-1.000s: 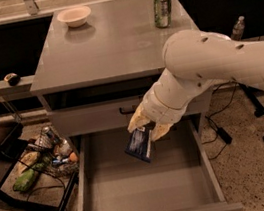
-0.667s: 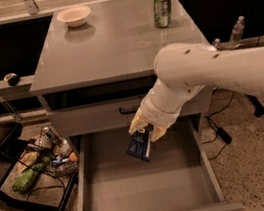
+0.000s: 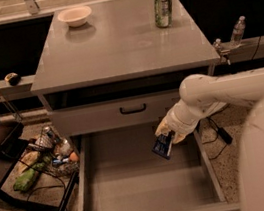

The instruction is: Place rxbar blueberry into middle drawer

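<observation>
1. I had the gripper (image 3: 167, 139) low over the open middle drawer (image 3: 131, 186), at about 2 o'clock of the drawer's opening. It sat just beside the right wall and below the closed drawer front (image 3: 98, 117) with its black loop handle (image 3: 133, 109).
2. The claw was clamped on the upper end of the rxbar blueberry (image 3: 163, 146). The dark blue bar hung tilted beneath it, its free end pointing toward 7 o'clock, over the plain grey floor. I could not tell whether the bar was clear of the floor or already brushing it.
3. The white arm (image 3: 221, 93) reached in from 3 o'clock, crossing above the drawer's right wall.
4. On the cabinet top (image 3: 122, 48), the green-and-white can (image 3: 163, 8) stood at 1 o'clock and the pale bowl (image 3: 75, 16) at 11 o'clock, both well apart from the work.
5. My judgement of the risks:
   - The grip was only on one end. A bar let go while tilted could land on edge and slide or tip against the wall, though the drawer would most likely contain it.
   - Opening close to the right wall risked the bar wedging on the rim or dropping outside, and a small shift toward 9 o'clock before release would have been safer.
   - Lifting out carelessly could knock the wrist against the drawer front above, or nudge the drawer.
</observation>
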Controlling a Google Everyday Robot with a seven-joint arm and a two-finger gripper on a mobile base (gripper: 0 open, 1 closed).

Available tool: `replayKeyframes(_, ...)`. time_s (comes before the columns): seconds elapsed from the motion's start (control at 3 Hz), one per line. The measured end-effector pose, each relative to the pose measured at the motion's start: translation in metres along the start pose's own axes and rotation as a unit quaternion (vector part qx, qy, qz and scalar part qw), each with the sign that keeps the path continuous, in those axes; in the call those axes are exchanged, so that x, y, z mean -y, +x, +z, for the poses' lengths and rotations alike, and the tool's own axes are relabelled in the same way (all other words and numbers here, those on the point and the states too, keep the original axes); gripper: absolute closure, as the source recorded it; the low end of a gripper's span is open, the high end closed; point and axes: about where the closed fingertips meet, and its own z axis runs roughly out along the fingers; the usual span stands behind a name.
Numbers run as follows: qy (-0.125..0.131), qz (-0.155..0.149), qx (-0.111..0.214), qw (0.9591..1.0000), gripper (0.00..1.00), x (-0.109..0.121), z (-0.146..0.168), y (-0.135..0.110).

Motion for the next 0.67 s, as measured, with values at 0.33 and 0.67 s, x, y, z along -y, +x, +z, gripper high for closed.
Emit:
replayKeyframes(0.33,-0.007,0.040,0.016,0.9990,1.00,0.048,0.043,-0.023)
replayKeyframes(0.67,-0.029,0.066,0.011,0.9973,1.00,0.086,0.091,-0.008)
